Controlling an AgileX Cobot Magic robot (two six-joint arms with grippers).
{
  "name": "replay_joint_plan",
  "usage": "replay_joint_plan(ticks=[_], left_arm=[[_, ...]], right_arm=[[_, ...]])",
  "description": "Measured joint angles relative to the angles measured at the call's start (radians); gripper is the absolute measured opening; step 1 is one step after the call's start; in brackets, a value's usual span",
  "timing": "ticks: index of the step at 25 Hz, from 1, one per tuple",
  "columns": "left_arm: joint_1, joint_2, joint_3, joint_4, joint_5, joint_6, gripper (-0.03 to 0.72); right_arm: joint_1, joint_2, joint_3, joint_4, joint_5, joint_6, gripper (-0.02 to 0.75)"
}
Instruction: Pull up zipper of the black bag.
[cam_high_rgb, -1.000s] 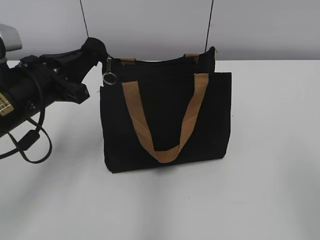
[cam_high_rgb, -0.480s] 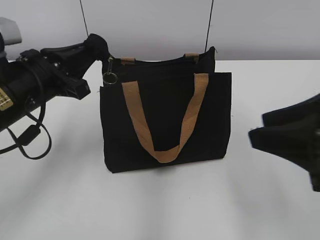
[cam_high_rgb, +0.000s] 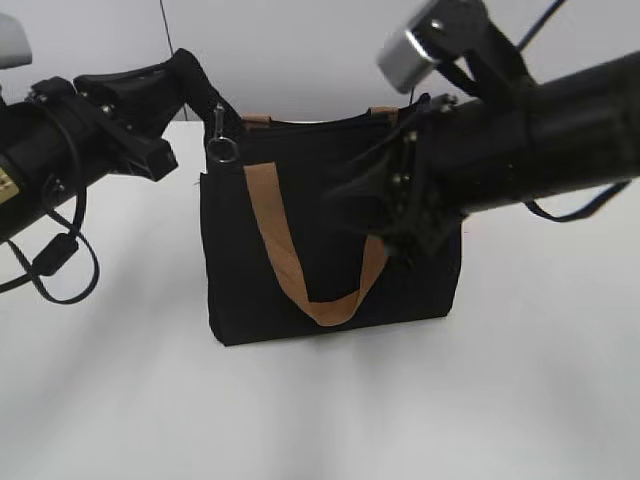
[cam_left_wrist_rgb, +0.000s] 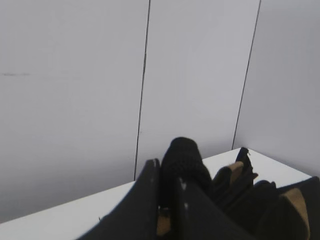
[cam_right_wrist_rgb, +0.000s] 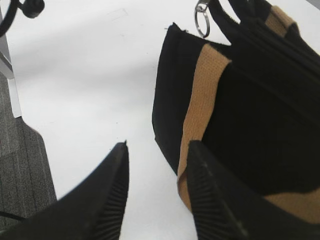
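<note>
The black bag (cam_high_rgb: 330, 230) stands upright on the white table, its tan handle (cam_high_rgb: 275, 235) hanging down the front. The zipper (cam_high_rgb: 310, 122) runs along the top edge, with its silver ring pull (cam_high_rgb: 222, 150) hanging at the left end. My left gripper (cam_high_rgb: 200, 85) is shut on the bag's top left corner; the left wrist view shows its jaws (cam_left_wrist_rgb: 167, 172) closed on black fabric (cam_left_wrist_rgb: 184, 155). My right gripper (cam_high_rgb: 365, 215) is open and empty in front of the bag's face. The right wrist view shows the open jaws (cam_right_wrist_rgb: 157, 150), the bag (cam_right_wrist_rgb: 260, 110) and the ring pull (cam_right_wrist_rgb: 202, 22).
The white table (cam_high_rgb: 540, 380) extends around the bag. A grey panelled wall (cam_left_wrist_rgb: 75, 100) stands close behind. A looped black cable (cam_high_rgb: 60, 275) hangs under the left arm. The table's edge and grey carpet (cam_right_wrist_rgb: 25, 170) show in the right wrist view.
My right arm has swung in from the right edge to in front of the bag's upper right part. My left gripper keeps its hold and has risen slightly.
</note>
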Motion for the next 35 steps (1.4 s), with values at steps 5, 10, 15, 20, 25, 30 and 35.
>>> replay_joint_plan(ticks=[5, 10, 15, 20, 25, 30, 35], left_arm=[[0.000, -0.022, -0.013, 0.001, 0.009, 0.000, 0.018], [0.000, -0.022, -0.014, 0.001, 0.016, -0.006, 0.018], [0.000, -0.022, -0.014, 0.002, 0.018, -0.007, 0.018], [0.000, -0.024, -0.014, 0.006, 0.019, -0.007, 0.018], [0.000, -0.025, -0.014, 0.010, 0.024, -0.010, 0.018], [0.000, -0.025, -0.014, 0.011, 0.033, -0.010, 0.018], [0.000, -0.025, -0.014, 0.012, 0.036, -0.031, 0.018]], right_arm=[[0.030, 0.169, -0.161, 0.001, 0.000, -0.012, 0.309], [0.030, 0.285, -0.309, 0.007, 0.001, -0.012, 0.309], [0.030, 0.365, -0.382, 0.034, 0.029, -0.012, 0.309], [0.050, 0.393, -0.393, 0.046, 0.062, -0.013, 0.309], [0.098, 0.393, -0.394, 0.069, 0.029, -0.013, 0.309], [0.113, 0.393, -0.394, 0.072, -0.042, -0.013, 0.309], [0.113, 0.393, -0.394, 0.074, -0.054, -0.014, 0.309]])
